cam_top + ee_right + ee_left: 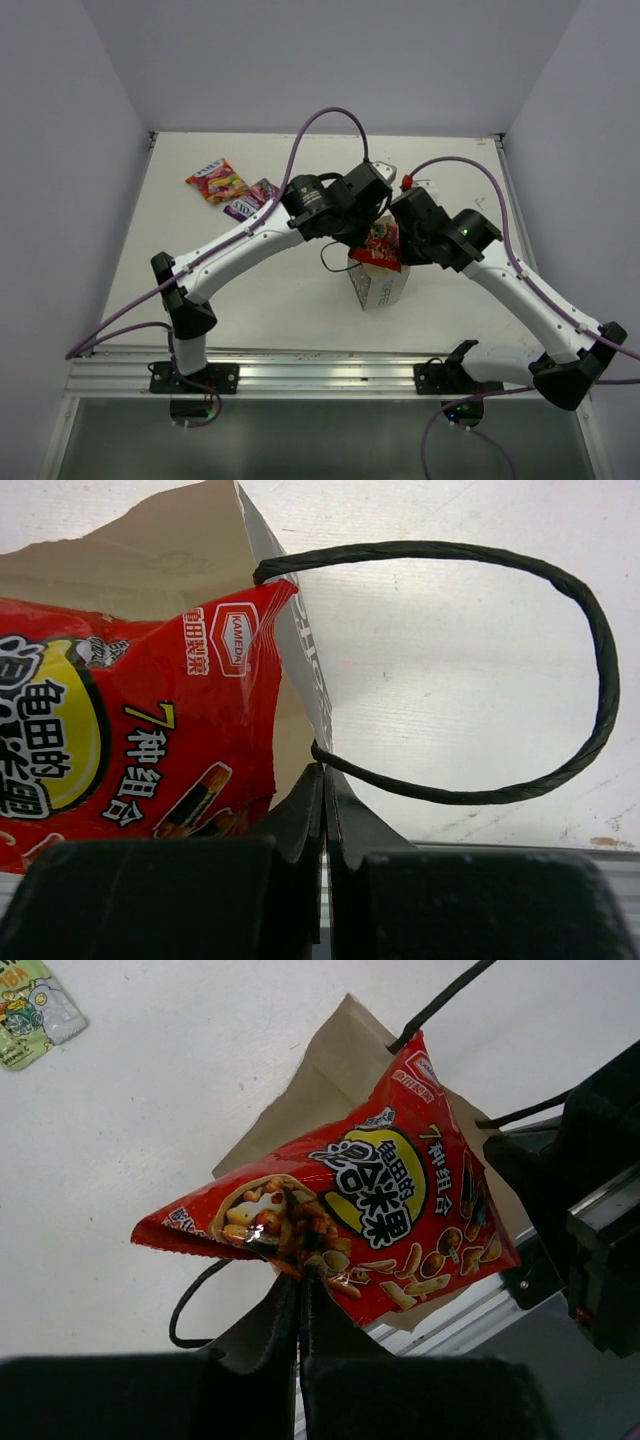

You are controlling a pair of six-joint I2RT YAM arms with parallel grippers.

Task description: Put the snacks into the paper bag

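Now the left gripper [302, 1282] is pinched tight on one edge of the red packet [380, 1210], holding it right over the open mouth of the bag [320, 1085]. The right gripper [323, 780] is clamped shut on the bag's rim, just beside a cord handle [600, 680]. The bag stands mid-table [300, 300], between the two arms. Far left, the multicolour packet [217, 181] and the purple packet [250, 200] lie just beside each other. The green packet [30, 1010] lies flat, well apart from the bag.
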